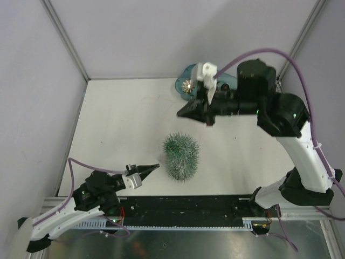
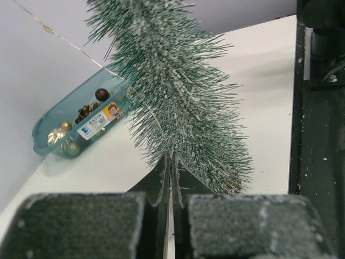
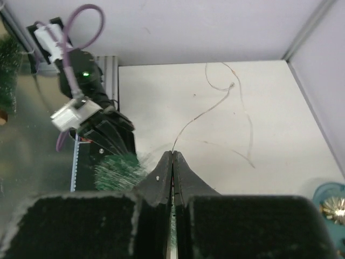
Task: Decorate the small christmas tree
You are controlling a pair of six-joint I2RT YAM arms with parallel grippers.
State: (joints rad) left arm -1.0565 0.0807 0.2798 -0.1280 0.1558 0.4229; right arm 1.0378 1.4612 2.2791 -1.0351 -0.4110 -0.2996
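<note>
One small bristly cone tree (image 1: pixel 181 158), frosted bluish-green with stiff bottle-brush needles, stands near the middle of the white bench (image 1: pixel 118 118). Its long axis is upright, tip toward the ceiling. There are two black claws. The left claw (image 1: pixel 157 167), just beside the tree's near-left side, is pinched closed on one hair-thin wire (image 2: pixel 81 49). The right claw (image 1: pixel 180 113), beyond the tree, is closed on thin wire too. One teal plastic tray (image 2: pixel 54 121) of round ornaments sits at the far edge.
</note>
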